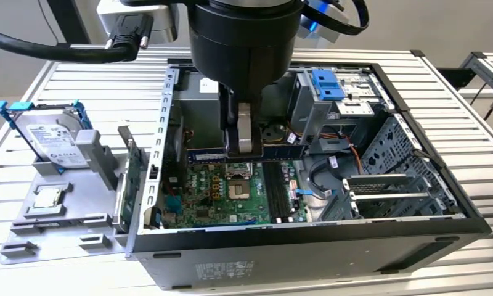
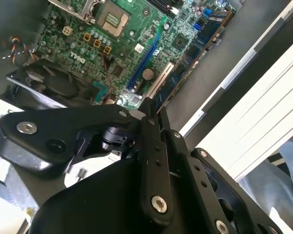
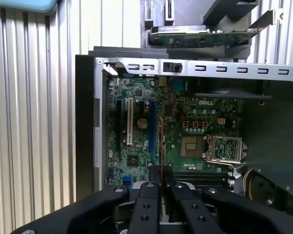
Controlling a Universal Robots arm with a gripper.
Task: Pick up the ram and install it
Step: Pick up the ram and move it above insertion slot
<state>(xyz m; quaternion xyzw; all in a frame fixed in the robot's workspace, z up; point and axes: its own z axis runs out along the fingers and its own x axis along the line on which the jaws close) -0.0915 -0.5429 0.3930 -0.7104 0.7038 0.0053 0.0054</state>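
In the exterior view my gripper [image 1: 239,148] reaches down over the open computer case [image 1: 312,246] and is shut on the ram [image 1: 283,151]. The ram is a slim dark blue stick held level, well above the green motherboard [image 1: 222,203]. It hangs over the middle of the board, and only looks to be beyond the CPU socket [image 1: 236,188] and the black memory slots [image 1: 273,191]. In the first wrist view the ram [image 3: 160,141] shows as a thin strip edge-on, running out from between the closed fingers [image 3: 151,187]. The second wrist view shows the fingertips [image 2: 149,109] pressed together over the motherboard [image 2: 136,44].
On the exterior view's left, a grey fixture [image 1: 32,237] carries a hard drive [image 1: 49,139] in a blue caddy, a small square silver chip [image 1: 47,197] and an upright green circuit board [image 1: 134,179]. Metal drive cages [image 1: 337,105], cables and the case walls hem in the motherboard.
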